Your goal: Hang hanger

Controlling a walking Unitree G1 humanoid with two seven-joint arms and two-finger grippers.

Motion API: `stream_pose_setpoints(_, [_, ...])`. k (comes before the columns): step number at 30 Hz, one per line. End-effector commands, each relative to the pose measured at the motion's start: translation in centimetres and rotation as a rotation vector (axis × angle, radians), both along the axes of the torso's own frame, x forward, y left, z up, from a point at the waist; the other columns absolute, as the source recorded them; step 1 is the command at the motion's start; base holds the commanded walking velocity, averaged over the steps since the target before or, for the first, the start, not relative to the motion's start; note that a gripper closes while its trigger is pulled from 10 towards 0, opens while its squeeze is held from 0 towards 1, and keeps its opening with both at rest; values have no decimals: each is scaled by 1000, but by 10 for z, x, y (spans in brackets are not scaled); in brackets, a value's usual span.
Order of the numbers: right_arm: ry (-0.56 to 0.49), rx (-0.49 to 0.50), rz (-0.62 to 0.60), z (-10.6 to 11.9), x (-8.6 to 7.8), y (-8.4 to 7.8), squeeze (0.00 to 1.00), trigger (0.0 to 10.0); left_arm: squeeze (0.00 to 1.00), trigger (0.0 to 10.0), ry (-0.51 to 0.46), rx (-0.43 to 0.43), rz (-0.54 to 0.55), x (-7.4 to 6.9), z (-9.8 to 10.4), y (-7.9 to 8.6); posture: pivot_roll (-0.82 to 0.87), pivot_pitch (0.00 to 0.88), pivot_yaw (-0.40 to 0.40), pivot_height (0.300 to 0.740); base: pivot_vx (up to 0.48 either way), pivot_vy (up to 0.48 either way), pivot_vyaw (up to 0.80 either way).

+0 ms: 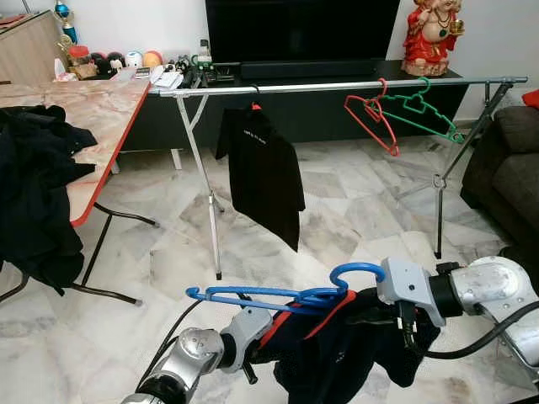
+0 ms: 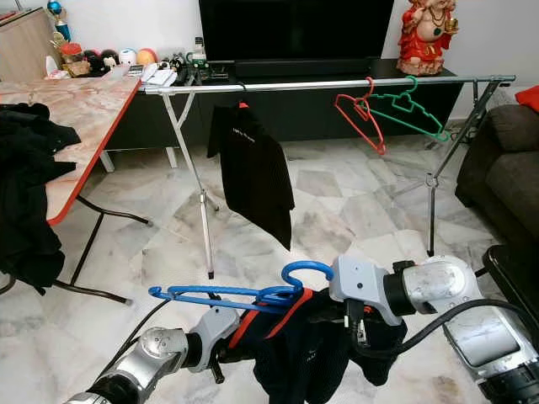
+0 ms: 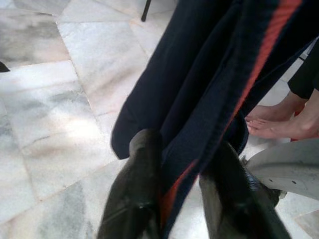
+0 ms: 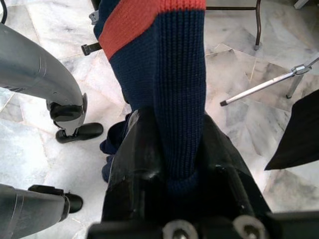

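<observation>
Both grippers are pinching the same navy sweater with the red stripe, low in front of the robot. Left gripper has its two fingers narrowed around a fold of it, right gripper is clamped tight on the knit too. Sweater's draped on a blue hanger, hook curling up by the right wrist. Further off, the metal rail carries a black shirt, a red hanger and a green hanger.
</observation>
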State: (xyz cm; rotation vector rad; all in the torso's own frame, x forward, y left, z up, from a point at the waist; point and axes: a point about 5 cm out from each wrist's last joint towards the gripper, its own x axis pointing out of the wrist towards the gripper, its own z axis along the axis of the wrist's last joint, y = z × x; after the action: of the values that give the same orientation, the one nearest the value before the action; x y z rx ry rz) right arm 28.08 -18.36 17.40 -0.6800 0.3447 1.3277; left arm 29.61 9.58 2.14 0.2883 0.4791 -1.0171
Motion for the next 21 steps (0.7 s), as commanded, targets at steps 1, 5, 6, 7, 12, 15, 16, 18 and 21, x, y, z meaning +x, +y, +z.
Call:
stream_pose_setpoints(1, [-30, 15, -4, 7, 3, 0, 0, 0, 0, 0, -8, -14, 16, 2, 3, -1, -104, 62, -23, 740, 0, 0, 0])
stream_pose_setpoints(5, [-34, 21, -15, 8, 4, 1, 0, 0, 0, 0, -10, -16, 20, 3, 3, -1, -103, 63, -22, 740, 0, 0, 0])
stream_pose_setpoints(6, [-34, 21, -15, 8, 4, 1, 0, 0, 0, 0, -10, -16, 20, 3, 3, -1, -103, 63, -22, 740, 0, 0, 0])
stream_pose_setpoints(7, [-35, 21, -16, 7, 4, 0, 0, 0, 0, 0, -11, -17, 21, 3, 3, -1, -102, 63, -23, 740, 0, 0, 0])
stream_pose_setpoints(12, [-34, 20, -26, 6, 5, 0, 0, 0, 0, 0, -12, -20, 26, 3, 3, 0, -102, 64, -23, 740, 0, 0, 0])
stream_pose_setpoints(15, [-32, 17, -32, 5, 4, -2, 0, 0, 0, 0, -12, -20, 32, 2, 2, 1, -101, 65, -22, 740, 0, 0, 0])
stream_pose_setpoints(16, [-31, 17, -35, 4, 4, -2, 0, 0, 0, 0, -12, -19, 34, 2, 2, 1, -101, 65, -22, 740, 0, 0, 0])
stream_pose_setpoints(18, [-26, 16, -41, 3, 3, -4, 0, 0, 0, 0, -14, -16, 40, 1, 1, 2, -103, 67, -21, 740, 0, 0, 0])
stream_pose_setpoints(21, [1, 5, -40, 0, -2, -8, 0, 0, 0, 0, -18, -11, 45, 1, 0, 4, -103, 68, -21, 740, 0, 0, 0])
